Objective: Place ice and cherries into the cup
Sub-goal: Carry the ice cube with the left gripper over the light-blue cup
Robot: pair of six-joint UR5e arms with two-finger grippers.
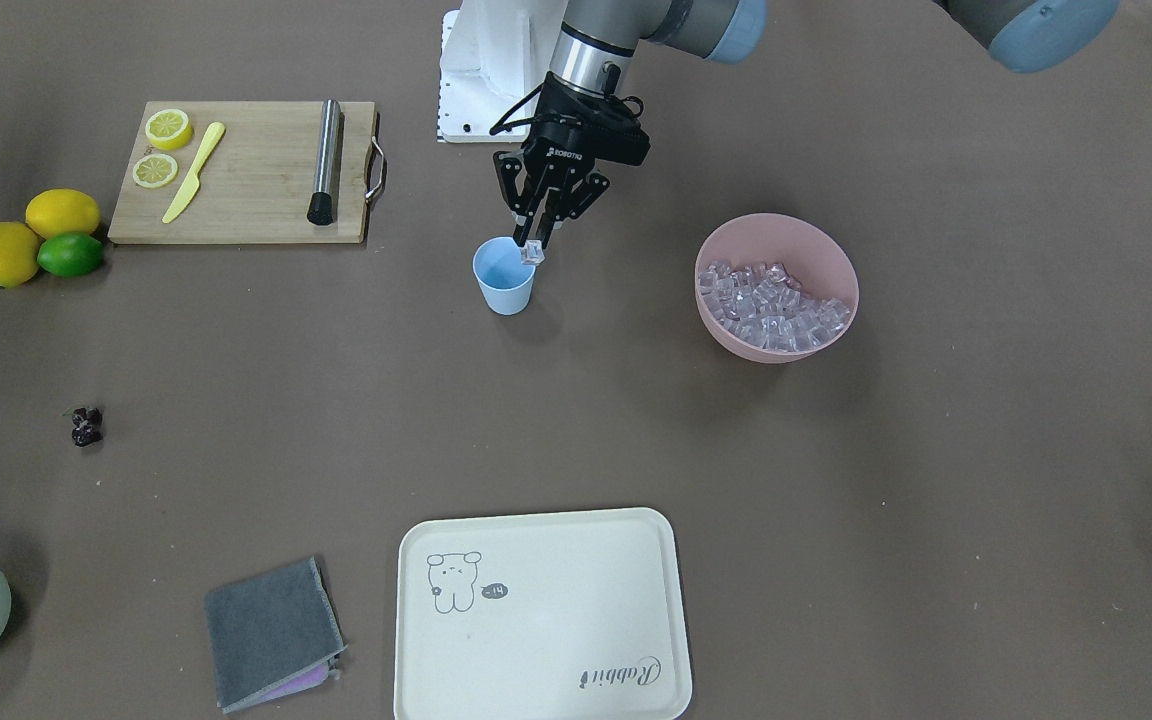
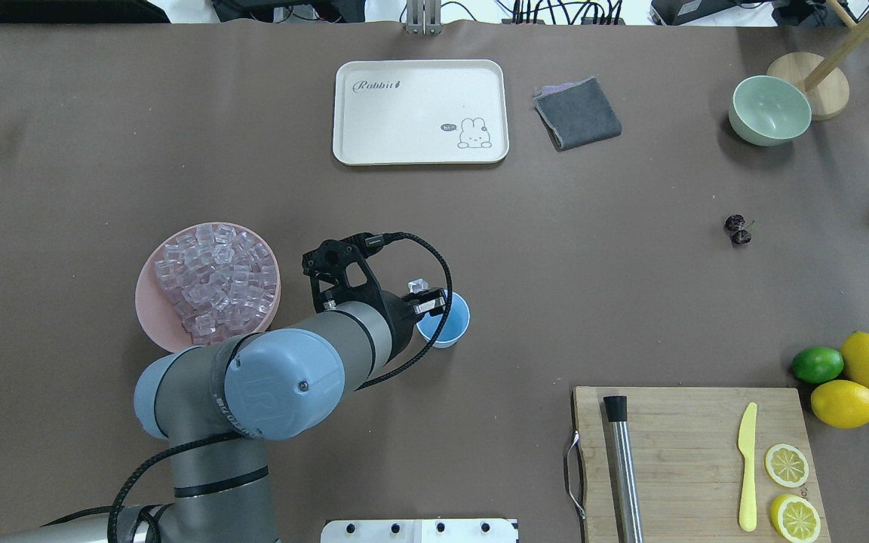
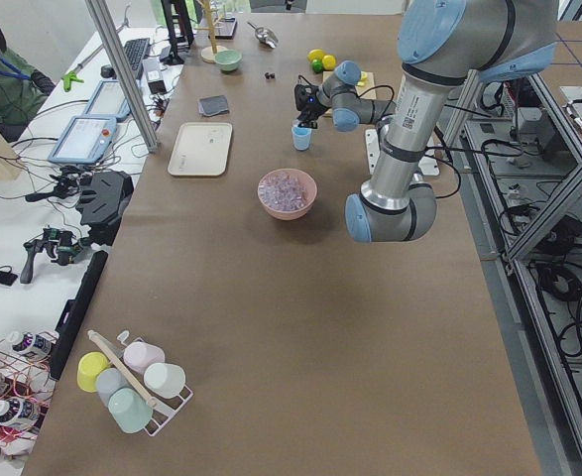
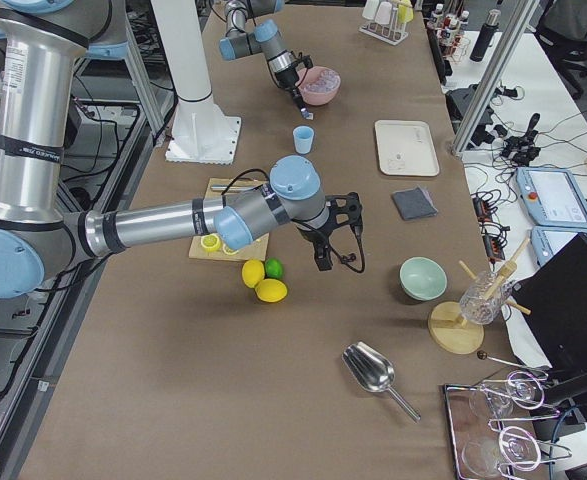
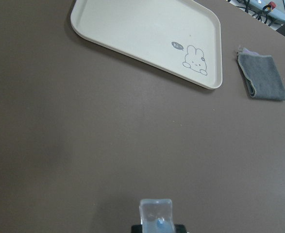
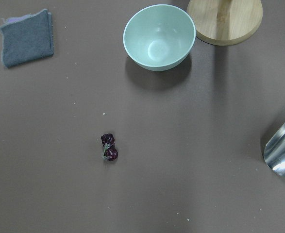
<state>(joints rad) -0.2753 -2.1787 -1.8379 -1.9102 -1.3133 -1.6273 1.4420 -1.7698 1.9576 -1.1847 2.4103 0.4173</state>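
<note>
1. Reaches left arm forward from base, wrist bent down, left gripper (image 1: 536, 238) nose-down over rim of cup (image 1: 504, 280), on bowl side.
2. Pinches one ice cube (image 1: 533, 252) between fingers narrowed to cube width, just above rim.
3. Has other ice (image 1: 774, 305) piled in pink bowl (image 1: 776, 240), near cup.
4. Stretches right arm low and long, right gripper (image 4: 323, 262) pointing down; fingers wide open.
5. Shows cherries (image 6: 109, 147) on bare table, well apart from cup.
</note>
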